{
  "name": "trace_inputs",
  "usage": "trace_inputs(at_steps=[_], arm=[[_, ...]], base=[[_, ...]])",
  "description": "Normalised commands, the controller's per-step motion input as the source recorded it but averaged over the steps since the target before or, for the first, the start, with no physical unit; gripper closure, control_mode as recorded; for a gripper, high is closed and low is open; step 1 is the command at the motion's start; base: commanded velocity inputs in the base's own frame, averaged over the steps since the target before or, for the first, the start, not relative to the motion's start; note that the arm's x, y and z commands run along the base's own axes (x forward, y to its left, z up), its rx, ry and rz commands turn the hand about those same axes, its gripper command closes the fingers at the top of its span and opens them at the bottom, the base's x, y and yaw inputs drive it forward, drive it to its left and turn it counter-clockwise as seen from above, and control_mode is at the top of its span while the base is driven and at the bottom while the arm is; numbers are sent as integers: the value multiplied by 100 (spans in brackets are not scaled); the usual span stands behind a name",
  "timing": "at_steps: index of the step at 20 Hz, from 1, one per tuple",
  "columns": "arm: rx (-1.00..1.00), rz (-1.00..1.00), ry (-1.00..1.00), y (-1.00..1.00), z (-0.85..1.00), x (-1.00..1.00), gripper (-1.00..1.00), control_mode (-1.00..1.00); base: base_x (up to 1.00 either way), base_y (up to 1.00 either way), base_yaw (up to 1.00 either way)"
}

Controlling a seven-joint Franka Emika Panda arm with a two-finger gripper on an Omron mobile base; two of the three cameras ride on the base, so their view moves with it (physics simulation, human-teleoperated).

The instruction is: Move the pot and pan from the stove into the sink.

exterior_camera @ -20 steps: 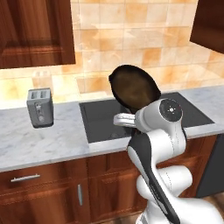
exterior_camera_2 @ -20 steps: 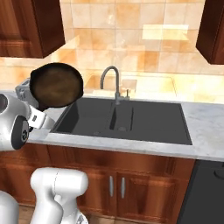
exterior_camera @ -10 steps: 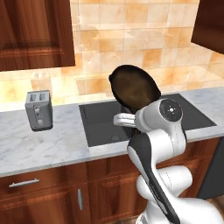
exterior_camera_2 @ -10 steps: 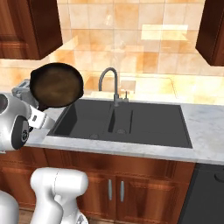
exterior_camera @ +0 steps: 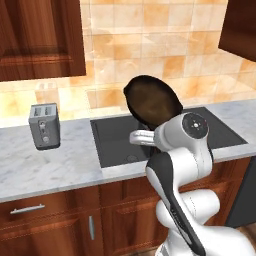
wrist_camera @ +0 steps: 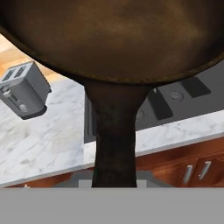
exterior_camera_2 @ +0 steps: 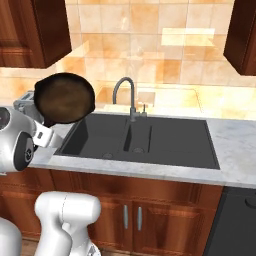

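Dark iron filled the foreground: the pan [wrist_camera: 118, 39] was gripped by its long handle in the gripper's closed fingers and held tilted up in the air, brownish face showing, above the near-left corner of the sink [exterior_camera_2: 165, 142]. Beyond stood the grey tap [exterior_camera_2: 126, 95], with a toaster [exterior_camera: 44, 126] on the marble counter [exterior_camera: 50, 170] to the left.

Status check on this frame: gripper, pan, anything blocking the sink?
Gripper shut on pan handle, pan held tilted up above counter beside sink. Basin path open; tap stands at back rim.
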Motion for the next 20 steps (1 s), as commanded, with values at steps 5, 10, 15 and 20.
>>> trace_inputs(at_steps=[5, 10, 15, 20], arm=[[0, 8, 12, 0, -13, 0, 100, -100], [-4, 9, 19, 0, -9, 7, 100, -100], [-3, 9, 22, 0, -9, 5, 100, -100], [-3, 7, 25, 1, -12, 10, 100, -100]], base=[[0, 0, 0], [0, 0, 0], [0, 0, 0], [0, 0, 0]])
